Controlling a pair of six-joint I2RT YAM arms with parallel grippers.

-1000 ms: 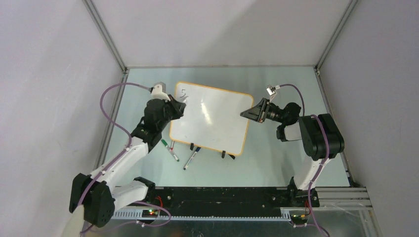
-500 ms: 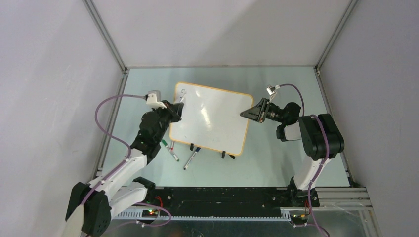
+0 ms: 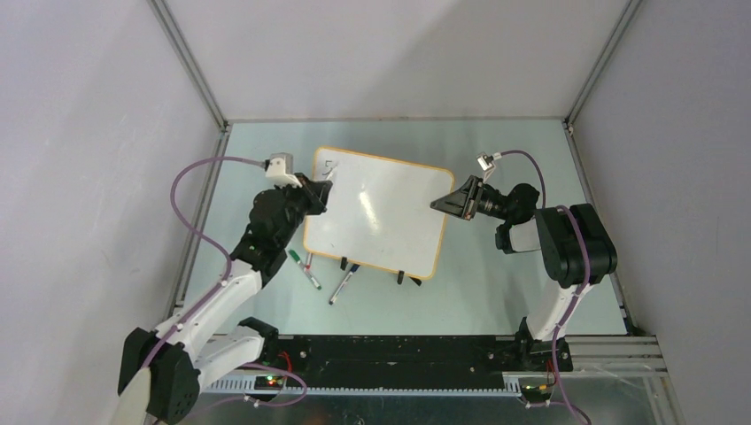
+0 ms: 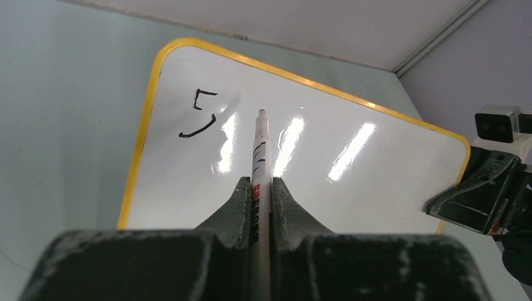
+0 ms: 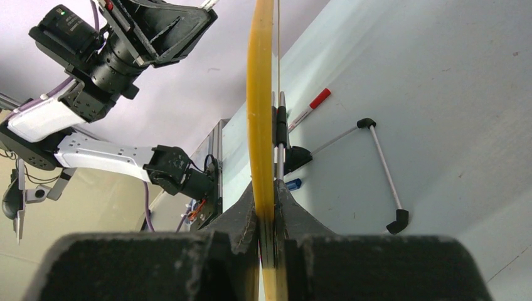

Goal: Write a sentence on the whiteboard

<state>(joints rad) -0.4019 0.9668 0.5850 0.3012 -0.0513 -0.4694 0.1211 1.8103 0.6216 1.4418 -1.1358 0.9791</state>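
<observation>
The whiteboard [image 3: 381, 212] stands tilted on two black clip feet in the middle of the table. Its orange-yellow rim shows edge-on in the right wrist view [image 5: 260, 106]. The sentence [image 4: 202, 113] is only a rough black "S" near the board's top left corner. My left gripper [image 4: 258, 183] is shut on a white marker [image 4: 259, 150], whose tip sits just right of the "S", at or just above the board. My left gripper [image 3: 319, 190] is at the board's left edge. My right gripper [image 3: 440, 204] is shut on the board's right rim [image 5: 266, 207].
Several loose markers [image 3: 310, 274] lie on the table in front of the board's lower left, one with a green cap, one with a blue cap [image 3: 352, 268]. A red-capped marker [image 5: 310, 108] and a black-tipped wire stand [image 5: 384, 169] lie behind the board.
My left arm swung its wrist and elbow, and the marker tip shifted a little near the "S" at the board's top left. The right arm and board have not moved.
</observation>
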